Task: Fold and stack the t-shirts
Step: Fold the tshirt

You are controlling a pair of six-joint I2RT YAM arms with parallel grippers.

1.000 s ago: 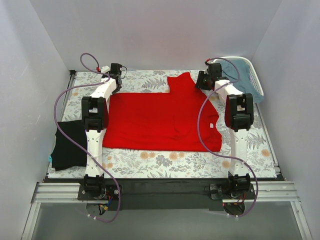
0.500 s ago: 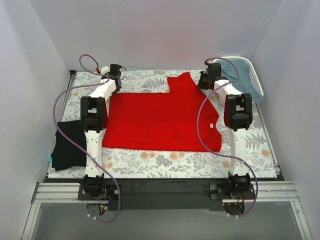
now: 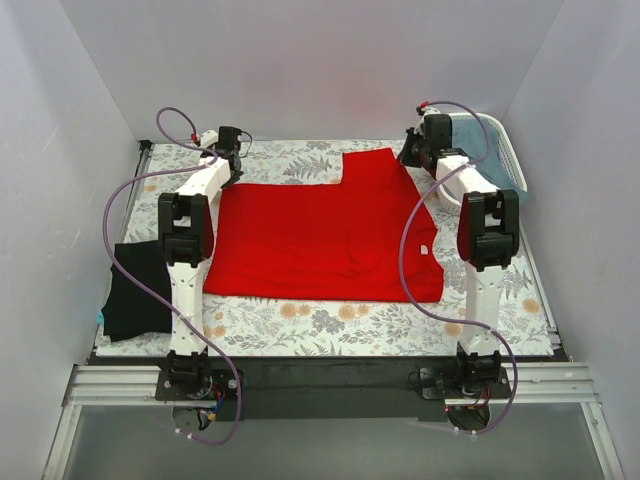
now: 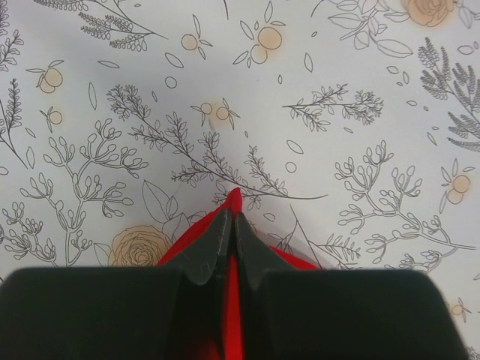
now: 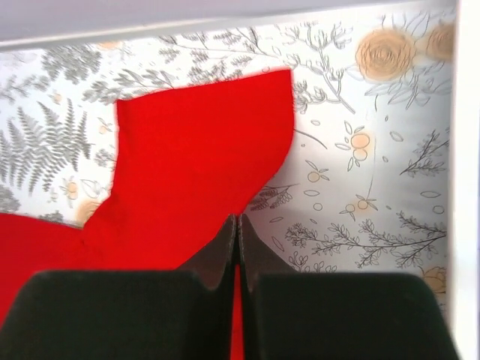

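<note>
Left end effector (image 4: 231, 217) pinched tight on the red t-shirt (image 3: 320, 240), fingers together with a strip of red cloth between them and a small red tip poking out just ahead of the fingertips; bare floral table (image 4: 315, 90) ahead of it and to both sides. Right end effector (image 5: 237, 221) also clamped narrow on the red t-shirt, red showing in the slit between the fingers, gripping at the cloth edge. The sleeve (image 5: 202, 142) lies flat just ahead and left of the right end effector, and printed table is ahead and to its right. In the top view both end effectors sit at the far corners of the shirt, left one (image 3: 232, 150) at the far-left corner, right one (image 3: 415, 150) at the far-right by the sleeve. The rest of the shirt is spread flat on the table behind and between them, with a few wrinkles on the right half and a small white mark near the right hem, too small to tell what it is. Black t-shirt (image 3: 140, 290) lies folded flat well behind and left of the left end effector, hanging partly over the table's left edge, apart from the red one. White basket (image 3: 505, 160) with blue cloth (image 3: 480, 135) sits just right of the right end effector.
</note>
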